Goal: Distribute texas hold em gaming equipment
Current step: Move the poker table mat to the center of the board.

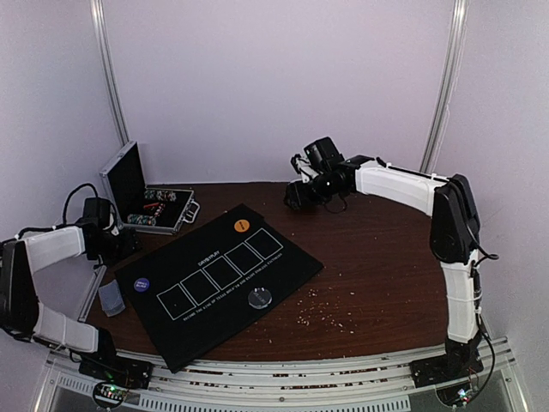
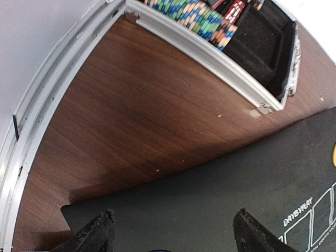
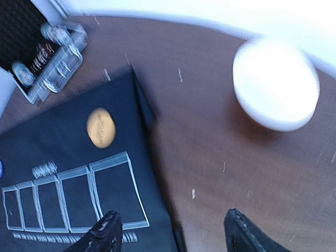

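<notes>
The black five-box mat [image 1: 225, 283] lies left of the table's middle. On it sit an orange disc [image 1: 242, 226], a purple disc [image 1: 141, 284] and a clear disc [image 1: 260, 298]. A grey-blue stack of cards [image 1: 111, 298] rests just off the mat's left corner. Striped poker chips [image 2: 202, 16] fill rows in the open metal case [image 1: 163, 210] at the back left. My left gripper [image 2: 176, 236] hangs open and empty over the mat's left corner [image 2: 220, 199], near the case. My right gripper [image 3: 173, 233] is open and empty, raised over the mat's far edge [image 3: 79, 157], with the orange disc [image 3: 101, 127] ahead of it.
A white bowl [image 3: 275, 84] stands on the bare wood behind my right gripper. Pale crumbs [image 1: 322, 313] are scattered right of the mat. The case's lid [image 1: 127, 178] stands upright at the back left. A metal rail [image 2: 31, 126] runs along the left edge.
</notes>
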